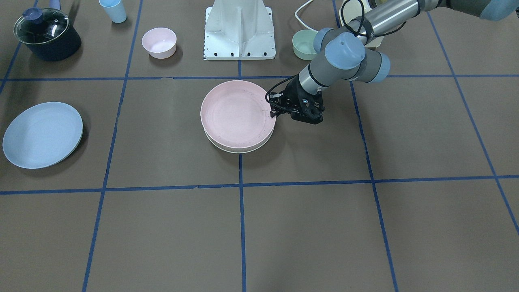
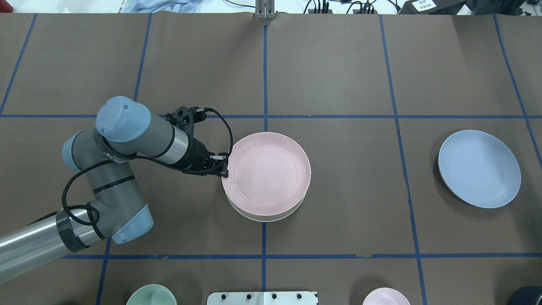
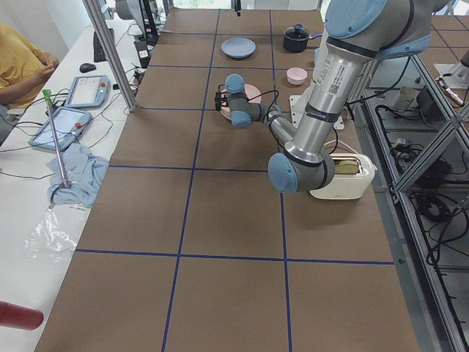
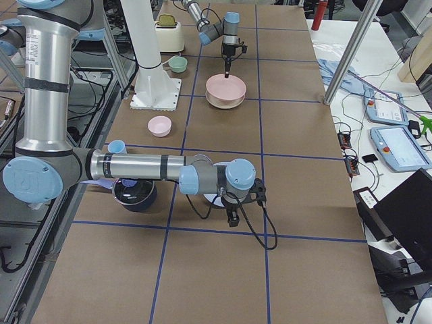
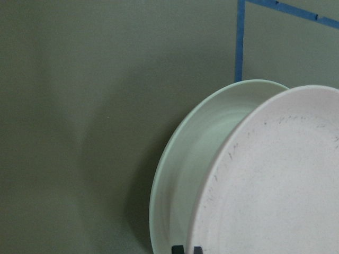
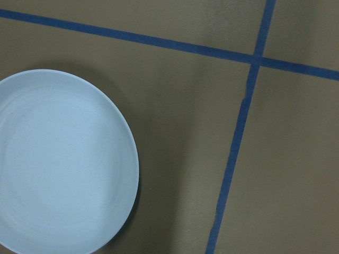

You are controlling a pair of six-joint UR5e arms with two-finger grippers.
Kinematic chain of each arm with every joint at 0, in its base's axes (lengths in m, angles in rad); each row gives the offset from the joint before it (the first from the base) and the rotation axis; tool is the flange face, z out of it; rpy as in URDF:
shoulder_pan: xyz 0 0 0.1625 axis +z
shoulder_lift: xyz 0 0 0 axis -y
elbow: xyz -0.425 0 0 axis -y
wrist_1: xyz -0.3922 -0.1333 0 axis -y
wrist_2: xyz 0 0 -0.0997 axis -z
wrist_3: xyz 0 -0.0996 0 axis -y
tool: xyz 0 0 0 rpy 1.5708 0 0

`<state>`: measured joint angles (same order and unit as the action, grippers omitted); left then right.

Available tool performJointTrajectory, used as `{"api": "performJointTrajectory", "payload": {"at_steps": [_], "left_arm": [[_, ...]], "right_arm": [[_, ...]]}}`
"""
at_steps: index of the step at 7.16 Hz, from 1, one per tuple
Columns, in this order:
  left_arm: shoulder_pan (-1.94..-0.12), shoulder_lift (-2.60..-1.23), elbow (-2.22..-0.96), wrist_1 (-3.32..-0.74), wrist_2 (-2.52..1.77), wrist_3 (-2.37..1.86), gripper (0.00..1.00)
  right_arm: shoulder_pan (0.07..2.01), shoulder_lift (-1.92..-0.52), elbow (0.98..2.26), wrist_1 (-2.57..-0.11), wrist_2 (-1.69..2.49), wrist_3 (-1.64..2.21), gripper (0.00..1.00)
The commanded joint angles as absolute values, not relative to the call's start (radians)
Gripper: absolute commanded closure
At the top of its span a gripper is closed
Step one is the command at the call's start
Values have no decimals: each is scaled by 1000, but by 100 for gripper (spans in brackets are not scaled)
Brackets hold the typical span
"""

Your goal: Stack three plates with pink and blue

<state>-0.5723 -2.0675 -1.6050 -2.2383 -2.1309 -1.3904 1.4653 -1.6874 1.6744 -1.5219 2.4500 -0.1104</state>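
The pale pink plate lies on top of the cream plate at the table's middle, shifted a little off it. Both show overhead, pink plate over cream plate. My left gripper is shut on the pink plate's rim on the robot's left side. In the left wrist view its fingertips straddle the pink rim above the cream plate. The light blue plate lies alone far right; the right wrist view shows it. My right gripper shows only in the exterior right view; I cannot tell its state.
Near the robot's base stand a small pink bowl, a green bowl, a light-blue cup and a dark lidded pot. A toaster sits by the left arm's base. Blue tape lines grid the brown table.
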Motion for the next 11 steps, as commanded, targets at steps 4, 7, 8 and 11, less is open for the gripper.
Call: {"api": "performJointTrajectory", "payload": {"at_steps": [4, 7, 8, 11], "left_arm": [[-610, -2011, -1739, -2240, -2134, -1417, 13], [-666, -1965, -1767, -2237, -2138, -1360, 17], [-670, -1964, -1755, -2237, -2137, -1342, 17], [-669, -1962, -1753, -2235, -2137, -1342, 17]], "right_arm": [[1402, -1683, 1667, -1480, 2451, -30, 6], [1297, -1674, 1574, -1274, 2448, 183, 6], [1273, -1672, 1507, -1141, 2445, 239, 6], [1220, -1623, 1448, -1015, 2413, 408, 13]]}}
